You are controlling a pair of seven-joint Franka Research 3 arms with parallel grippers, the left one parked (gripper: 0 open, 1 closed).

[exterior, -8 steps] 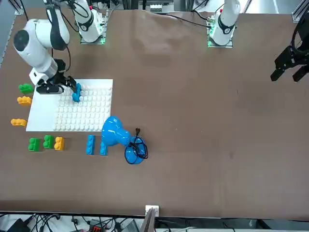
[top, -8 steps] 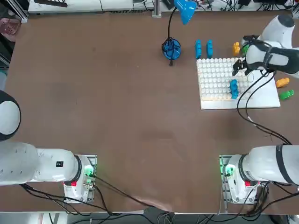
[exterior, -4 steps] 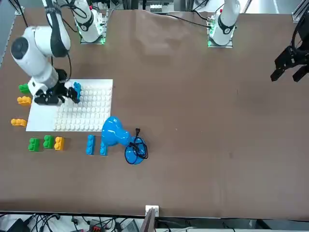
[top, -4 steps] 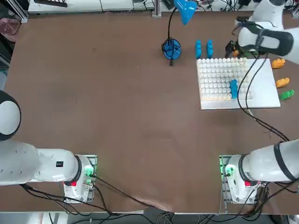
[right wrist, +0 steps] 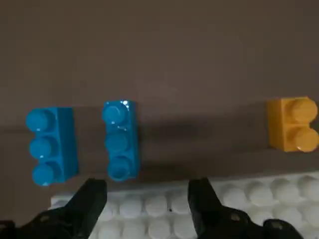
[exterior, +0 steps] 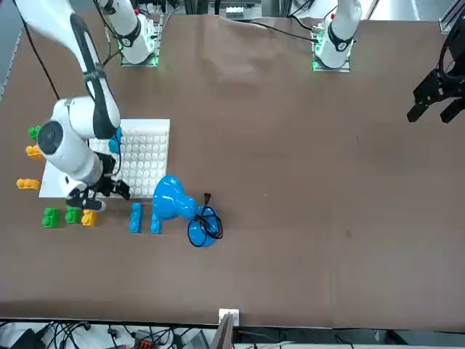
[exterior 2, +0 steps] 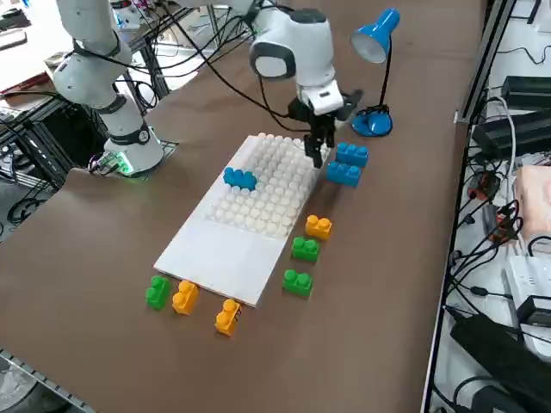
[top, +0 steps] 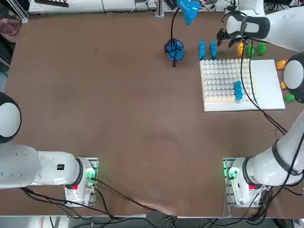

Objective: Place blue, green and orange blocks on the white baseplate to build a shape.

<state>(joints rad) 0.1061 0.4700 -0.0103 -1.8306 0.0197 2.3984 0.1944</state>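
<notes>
Two black fingers of the right gripper [right wrist: 145, 196] stand spread wide with nothing between them, hovering over the far studded edge of the white baseplate [exterior 2: 225, 249]. Just past that edge lie two loose blue blocks [right wrist: 121, 139], side by side on the brown table [top: 118, 95], with an orange block [right wrist: 293, 123] further along the same edge and green ones beyond it. One blue block [exterior 2: 240, 178] already sits pressed onto the plate's studs. These bricks look light, rigid and glossy, likely slippery under the pads, so the flat long sides of the nearer three-stud blue brick seem the surest place to pinch.
</notes>
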